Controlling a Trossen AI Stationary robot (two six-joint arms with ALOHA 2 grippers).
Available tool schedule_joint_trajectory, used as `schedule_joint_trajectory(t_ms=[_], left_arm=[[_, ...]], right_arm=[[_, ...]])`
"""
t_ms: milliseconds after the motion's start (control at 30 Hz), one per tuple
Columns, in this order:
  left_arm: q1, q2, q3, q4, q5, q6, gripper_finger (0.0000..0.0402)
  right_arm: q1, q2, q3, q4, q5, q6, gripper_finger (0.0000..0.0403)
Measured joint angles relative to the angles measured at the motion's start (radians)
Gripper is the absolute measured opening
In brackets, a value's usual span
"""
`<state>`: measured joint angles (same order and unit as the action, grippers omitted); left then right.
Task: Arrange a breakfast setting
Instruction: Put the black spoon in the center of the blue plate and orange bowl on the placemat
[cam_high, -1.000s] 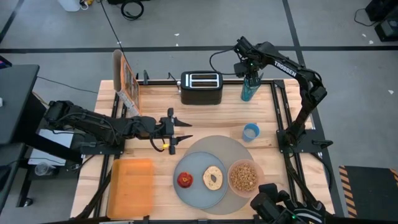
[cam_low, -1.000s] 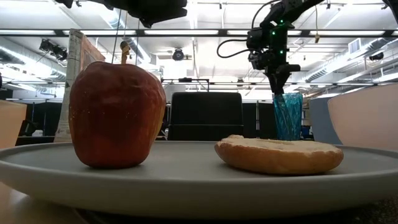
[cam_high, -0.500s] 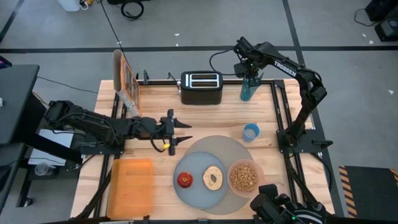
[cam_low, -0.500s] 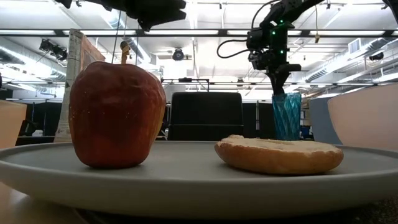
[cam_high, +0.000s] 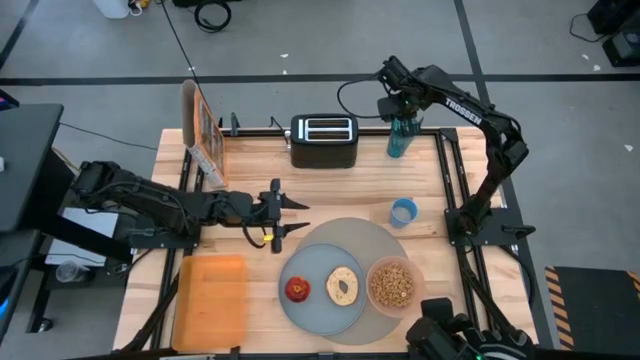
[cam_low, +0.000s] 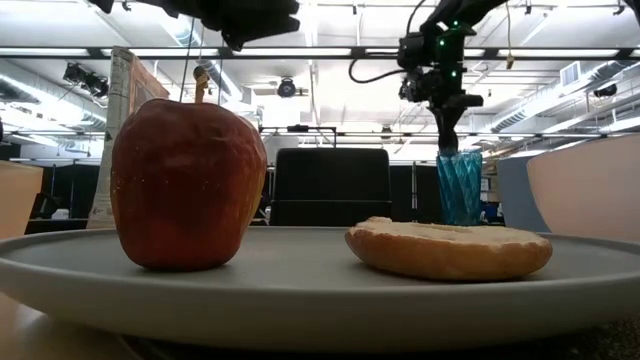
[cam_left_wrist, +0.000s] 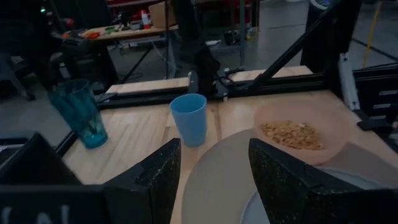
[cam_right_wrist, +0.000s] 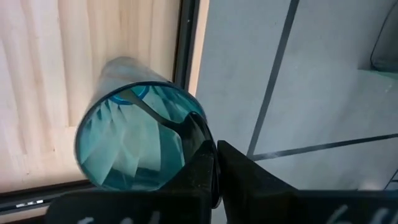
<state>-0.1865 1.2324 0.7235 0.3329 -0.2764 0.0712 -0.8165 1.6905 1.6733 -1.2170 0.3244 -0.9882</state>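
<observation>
A red apple and a bagel lie on the grey-blue plate, which sits on the round grey mat. The pink bowl of brown cereal stands on the mat's right side. At the far right corner, the metal spoon stands inside a teal glass, bowl end up. My right gripper hangs over the glass rim, shut on the spoon. My left gripper hovers open just left of the mat, pointing toward the table's right, with nothing between its fingers. My right gripper pinches the spoon's bowl end between its two fingers, at the glass rim. The fingers come from above, pointing down into the glass mouth. The spoon leans inside the glass with its handle end at the bottom.
A black toaster stands at the far middle, and a cereal box at the far left. A small blue cup sits right of the mat. A flat orange tray lies at the near left.
My right gripper has shut its fingers on the spoon's bowl end over the teal glass and has risen slightly. The glass has shifted slightly.
</observation>
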Motion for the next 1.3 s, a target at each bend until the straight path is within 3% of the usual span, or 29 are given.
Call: schedule_joint_trajectory(t_ms=[333,600,767,1200,1300], left_arm=[[-0.048,0.028,-0.029,-0.017,-0.001,-0.056,0.0196],[-0.093,0.044,-0.193,0.219,-0.053,-0.085,0.0196],[-0.120,0.044,-0.223,0.247,-0.054,-0.114,0.0196],[-0.227,0.044,-0.240,0.246,-0.122,-0.221,0.0196],[-0.243,0.044,-0.240,0.246,-0.121,-0.244,0.0196]], right_arm=[[0.038,-0.035,0.049,-0.049,0.049,0.024,0.0020],[0.096,-0.101,0.128,-0.119,0.092,0.111,0.0018],[0.134,-0.150,0.187,-0.150,0.098,0.179,0.0018],[0.339,-0.233,0.329,-0.313,0.200,0.348,0.0018],[0.381,-0.242,0.347,-0.356,0.143,0.405,0.0018]])
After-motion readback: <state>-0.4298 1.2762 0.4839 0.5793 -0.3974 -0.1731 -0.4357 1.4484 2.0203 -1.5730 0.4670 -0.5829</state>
